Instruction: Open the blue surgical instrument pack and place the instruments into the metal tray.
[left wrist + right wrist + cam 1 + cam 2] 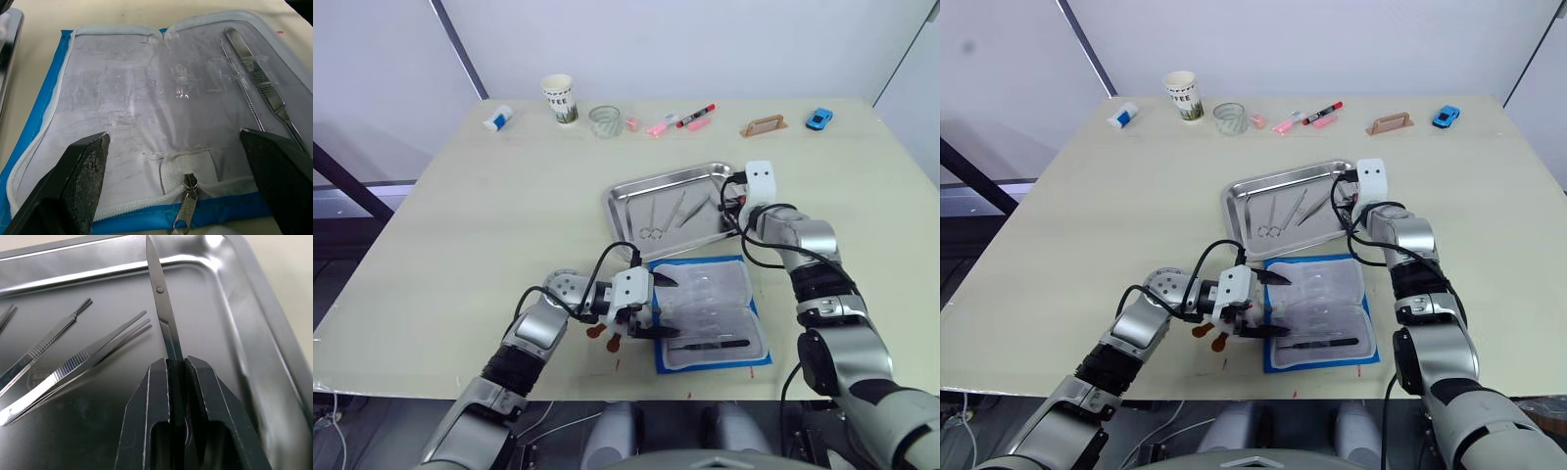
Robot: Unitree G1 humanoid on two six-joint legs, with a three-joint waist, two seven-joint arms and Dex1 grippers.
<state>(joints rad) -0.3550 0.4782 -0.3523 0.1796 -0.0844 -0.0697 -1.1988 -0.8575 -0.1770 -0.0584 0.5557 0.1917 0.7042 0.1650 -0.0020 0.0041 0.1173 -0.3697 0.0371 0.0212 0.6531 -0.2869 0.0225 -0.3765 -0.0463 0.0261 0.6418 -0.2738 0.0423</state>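
The blue surgical instrument pack (710,313) lies unzipped and spread flat near the table's front edge, its clear lining (146,98) facing up. Forceps and a thin probe (254,78) still lie in its near half. My left gripper (668,307) is open at the pack's left edge, by the zipper pull (186,205). Behind the pack is the metal tray (636,186), which holds scissors (653,220) and forceps (73,364). Over the tray's right end, my right gripper (177,364) is shut on a pair of scissors (161,308) whose tip points into the tray.
Along the far edge stand a white bottle (497,117), a paper cup (560,99), a glass (605,120), pink and red markers (695,116), a tan holder (764,125) and a blue toy car (819,118). Bare tabletop lies left of the tray.
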